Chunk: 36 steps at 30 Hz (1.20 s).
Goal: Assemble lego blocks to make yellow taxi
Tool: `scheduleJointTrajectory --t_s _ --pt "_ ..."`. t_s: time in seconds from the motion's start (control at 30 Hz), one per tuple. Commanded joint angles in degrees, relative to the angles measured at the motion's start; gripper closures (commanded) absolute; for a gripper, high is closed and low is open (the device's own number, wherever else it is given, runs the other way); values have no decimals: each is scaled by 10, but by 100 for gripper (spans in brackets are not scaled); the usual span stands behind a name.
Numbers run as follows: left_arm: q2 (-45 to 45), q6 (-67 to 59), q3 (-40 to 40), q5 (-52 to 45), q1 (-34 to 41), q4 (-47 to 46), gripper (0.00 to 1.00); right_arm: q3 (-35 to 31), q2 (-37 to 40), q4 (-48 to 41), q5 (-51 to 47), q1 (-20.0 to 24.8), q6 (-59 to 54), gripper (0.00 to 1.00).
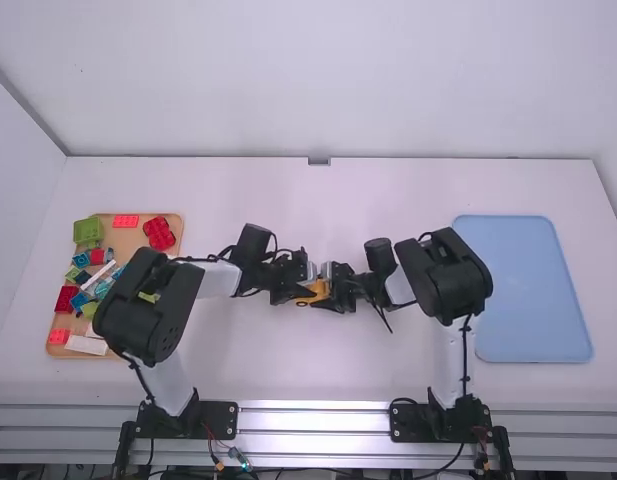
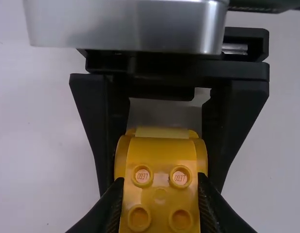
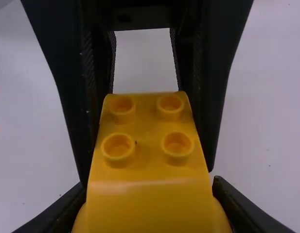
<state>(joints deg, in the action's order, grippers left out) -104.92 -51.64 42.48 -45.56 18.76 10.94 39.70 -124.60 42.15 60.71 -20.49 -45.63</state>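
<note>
My left jaws and right jaws clamp opposite ends of the yellow studded plastic taxi body [image 1: 317, 290] near the middle of the white bench [image 1: 288, 365], probably bracing it against twisting during assembly.

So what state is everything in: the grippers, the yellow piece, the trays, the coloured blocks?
Left gripper: closed on the yellow piece
Right gripper: closed on it too
Yellow piece: held from both sides
Tan tray: partly covered
Coloured blocks: jumbled
Blue tray: lying flat
</note>
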Motion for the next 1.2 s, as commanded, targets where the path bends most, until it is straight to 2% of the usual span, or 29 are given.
scheduleJointTrajectory --t_s 0.0,0.2,0.27,0.3,0.37,0.5,0.57,0.67,0.93,1.03,1.17 --pt "-43 12 -24 75 28 -25 99 8 -6 1 -7 -13 3 59" --pt "-43 9 -24 75 27 -24 98 8 -6 0 -7 -13 4 59" --pt "-42 9 -24 75 26 -24 93 8 -6 -2 -7 -13 4 59" --pt "-42 9 -23 75 27 -25 83 8 -6 -2 -7 -13 4 59" --pt "-42 11 -20 75 29 -28 76 8 -6 -2 -7 -13 4 59" --pt "-39 13 -14 75 29 -32 75 8 -6 -2 -7 -13 4 59" --pt "-36 13 -16 75 29 -30 69 8 -6 -4 -7 -13 4 59" --pt "-33 12 -16 72 23 -31 67 8 -6 -5 -7 -13 3 59" --pt "-32 9 -16 27 -2 -30 70 8 -6 -6 -7 -13 4 59" --pt "-29 8 -16 8 -15 -31 62 8 -6 -6 -7 -13 4 59" --pt "-17 2 -17 -22 -35 -36 57 8 -6 -6 -7 -13 4 59"
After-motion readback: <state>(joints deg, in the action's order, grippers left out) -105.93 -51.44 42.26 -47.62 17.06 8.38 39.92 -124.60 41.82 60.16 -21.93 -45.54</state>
